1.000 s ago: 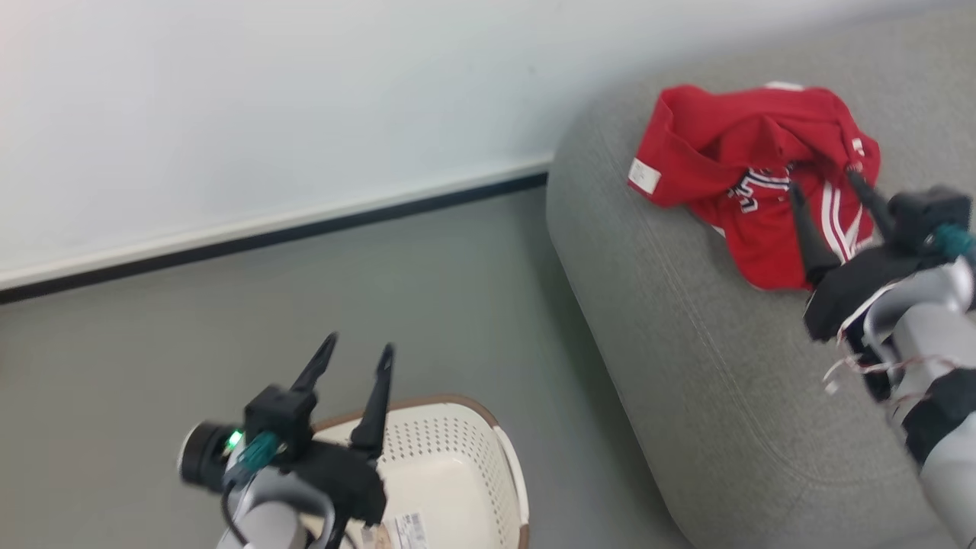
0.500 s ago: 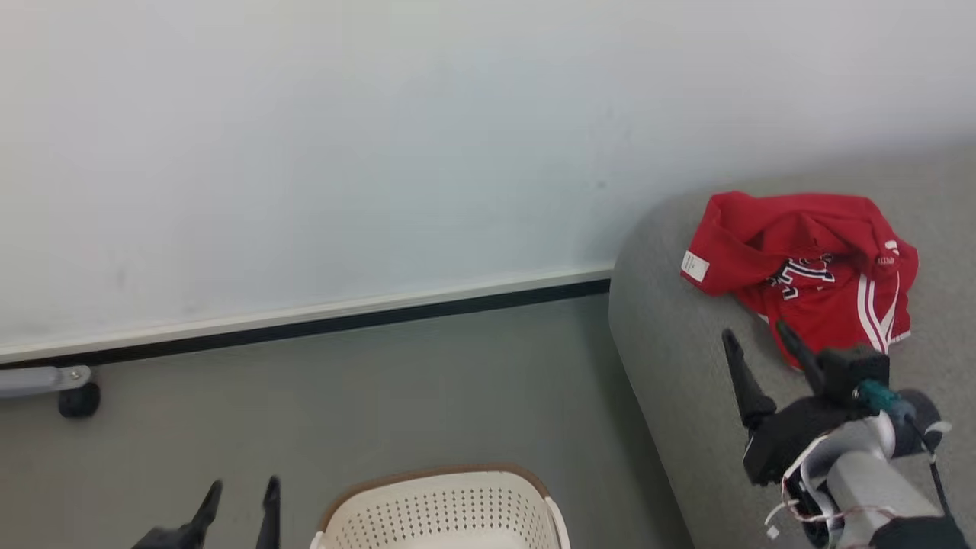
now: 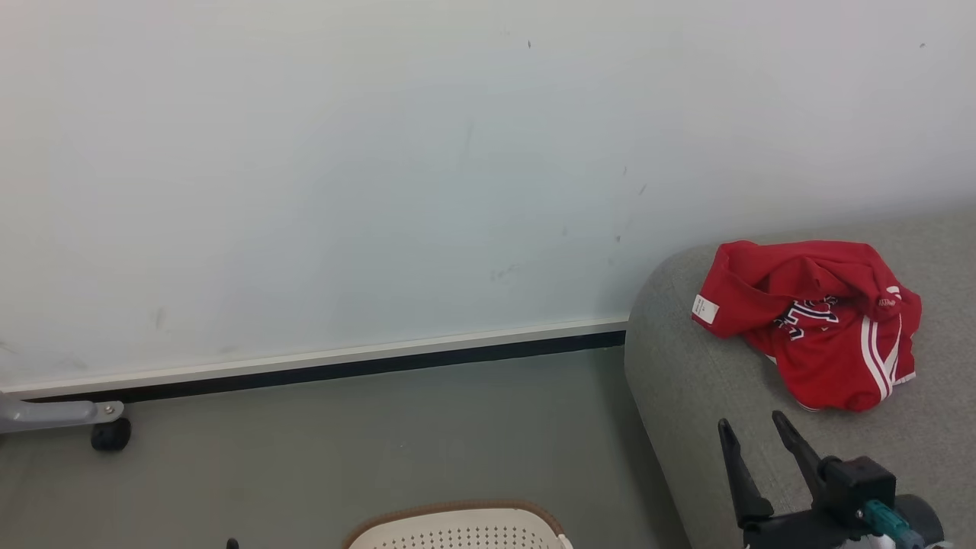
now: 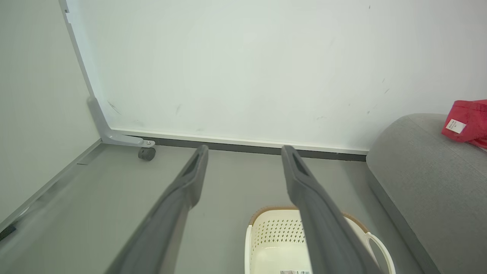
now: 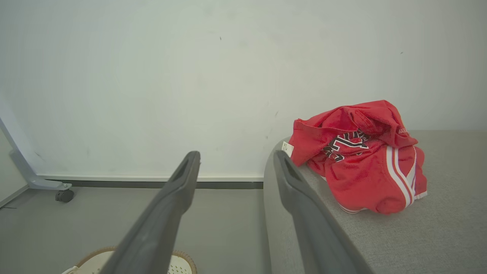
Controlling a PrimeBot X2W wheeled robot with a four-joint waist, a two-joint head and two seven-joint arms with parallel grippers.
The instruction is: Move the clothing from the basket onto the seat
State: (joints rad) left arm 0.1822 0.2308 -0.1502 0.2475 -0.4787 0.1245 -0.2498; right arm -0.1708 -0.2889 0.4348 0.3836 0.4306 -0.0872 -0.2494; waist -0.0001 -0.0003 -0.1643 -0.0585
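Atop the seat (image 3: 682,374) — the clothing (image 3: 816,332), just beyond the right claw (image 3: 750,420).

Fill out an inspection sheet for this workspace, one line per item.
Surface: grey seat, bare apart from the clothing.
Job's things: red clothing heaped near the seat's rounded corner; basket on the floor beside the seat, no garment in the visible part of its inside.
Clutter: nothing seen.
Grippers: left end effector open to the left of the basket, holding nothing; right end effector open over the seat, short of the clothing, holding nothing.
Cables: teal plug at the right wrist; nothing seen trailing.
Surroundings: white wall, dark baseboard, castor on a grey frame leg.
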